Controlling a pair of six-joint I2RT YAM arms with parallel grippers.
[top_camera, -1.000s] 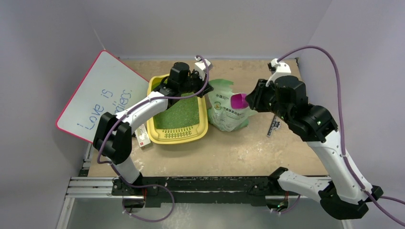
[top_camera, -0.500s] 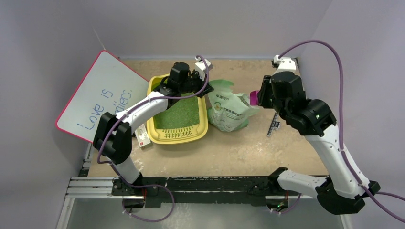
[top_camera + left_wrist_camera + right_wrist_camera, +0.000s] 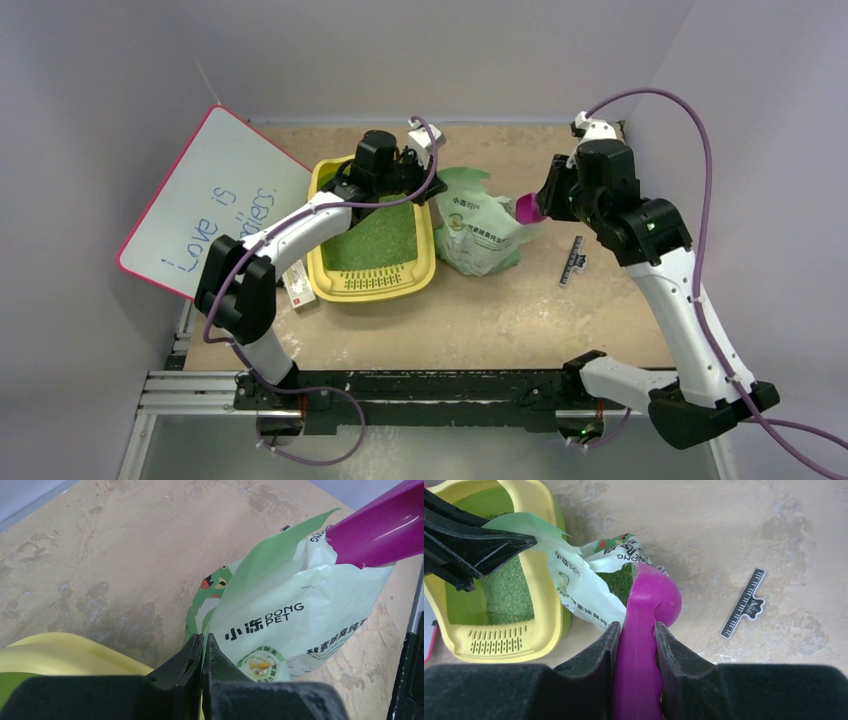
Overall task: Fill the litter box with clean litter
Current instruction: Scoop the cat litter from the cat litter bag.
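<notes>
The yellow litter box sits left of centre with a layer of green clean litter inside; both show in the right wrist view too, box and litter. A pale green bag stands to its right. My left gripper is shut on the bag's upper rim, above the box's far right corner. My right gripper is shut on the handle of a purple scoop. The scoop's bowl rests at the right edge of the bag's mouth, where more litter shows.
A white board with a pink edge leans at the left wall. A small black ruler lies on the table right of the bag. A small white item lies by the box's near left corner. Walls close the sides and back.
My right arm has drawn back a little to the right, with the scoop still at the bag's right edge. The left arm, bag and box have stayed put.
</notes>
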